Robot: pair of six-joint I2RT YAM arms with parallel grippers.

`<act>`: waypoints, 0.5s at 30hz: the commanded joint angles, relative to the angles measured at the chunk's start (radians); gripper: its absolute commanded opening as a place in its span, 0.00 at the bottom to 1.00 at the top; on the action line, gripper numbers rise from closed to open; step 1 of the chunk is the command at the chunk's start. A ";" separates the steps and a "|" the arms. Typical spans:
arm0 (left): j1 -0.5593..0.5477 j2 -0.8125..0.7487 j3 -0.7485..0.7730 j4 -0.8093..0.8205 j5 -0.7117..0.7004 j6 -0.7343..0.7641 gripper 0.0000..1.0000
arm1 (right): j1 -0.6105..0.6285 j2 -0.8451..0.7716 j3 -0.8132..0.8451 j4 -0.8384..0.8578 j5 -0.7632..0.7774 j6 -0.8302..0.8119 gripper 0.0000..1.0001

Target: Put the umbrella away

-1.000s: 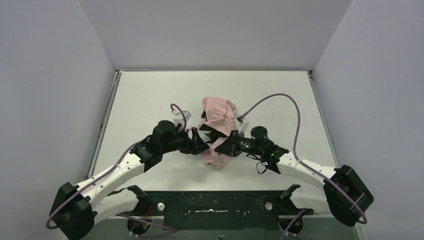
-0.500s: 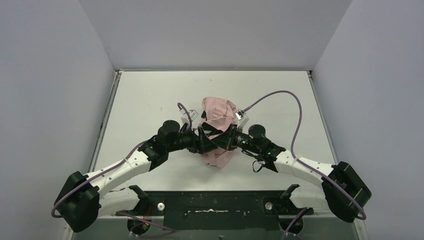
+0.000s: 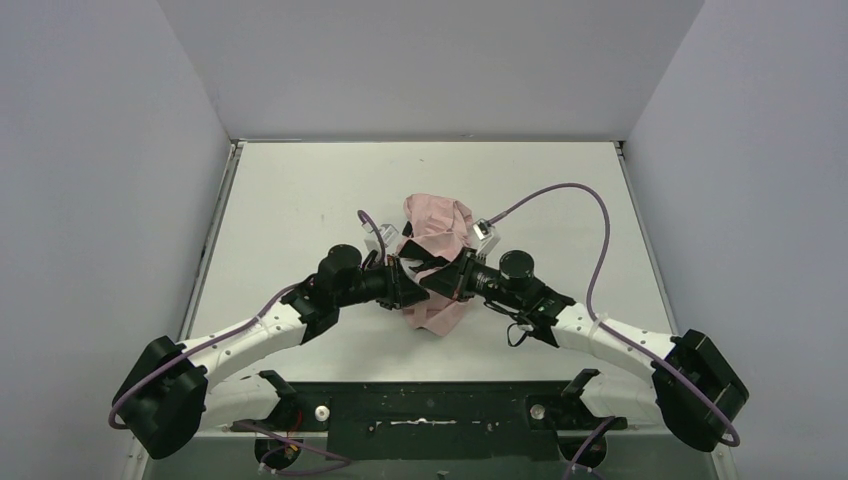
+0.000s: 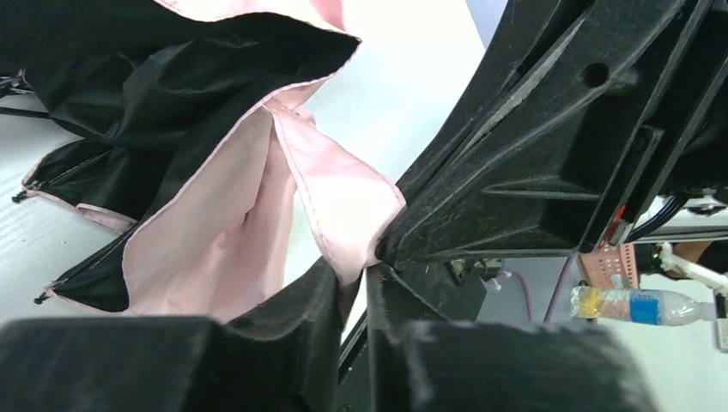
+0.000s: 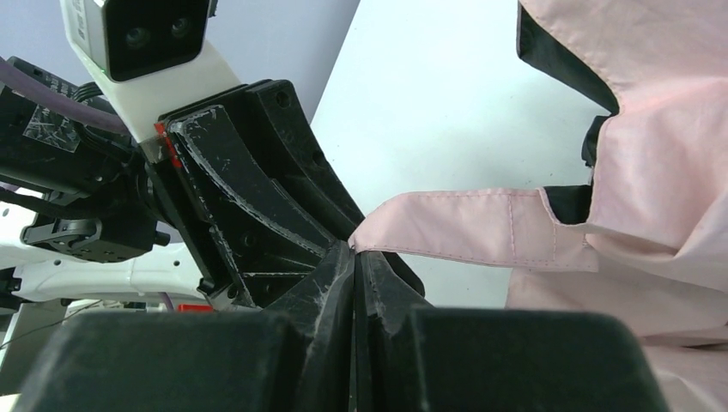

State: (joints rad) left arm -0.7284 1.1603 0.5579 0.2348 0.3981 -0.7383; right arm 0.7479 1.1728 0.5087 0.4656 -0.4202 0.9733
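Observation:
The umbrella [image 3: 437,232] lies crumpled in the middle of the table, canopy pale pink outside and black inside. Both grippers meet tip to tip over its near part. My left gripper [image 3: 412,283] [image 4: 362,273] is shut on a pink strap-like flap [image 4: 343,197] of the canopy. My right gripper [image 3: 437,277] [image 5: 354,251] is shut on the tip of the same pink flap [image 5: 464,227], right against the left fingers [image 5: 257,197]. Thin ribs [image 4: 26,112] show in the black folds. Handle and shaft are hidden.
The white table [image 3: 300,200] is boxed in by grey walls on three sides. A purple cable [image 3: 560,195] loops up from the right wrist. The black base rail [image 3: 420,410] runs along the near edge.
My left arm has moved right to the umbrella and its gripper has shut on the pink flap. The right gripper stayed shut and shifted slightly left.

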 commanded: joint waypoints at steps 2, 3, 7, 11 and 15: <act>0.000 -0.008 0.006 0.094 0.014 -0.009 0.00 | 0.003 -0.033 0.056 -0.026 0.001 -0.018 0.00; 0.001 -0.009 0.008 0.094 0.014 -0.007 0.00 | 0.000 -0.041 0.063 -0.053 0.000 -0.035 0.00; 0.005 -0.037 0.050 -0.005 0.013 0.034 0.00 | -0.019 -0.131 0.106 -0.285 0.063 -0.135 0.26; 0.007 -0.084 0.133 -0.153 0.003 0.105 0.00 | -0.022 -0.256 0.183 -0.591 0.259 -0.270 0.49; 0.008 -0.112 0.222 -0.309 -0.009 0.181 0.00 | -0.023 -0.319 0.237 -0.797 0.476 -0.309 0.46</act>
State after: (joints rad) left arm -0.7246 1.1069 0.6567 0.0559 0.3950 -0.6601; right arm 0.7326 0.9134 0.6693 -0.0814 -0.2001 0.7658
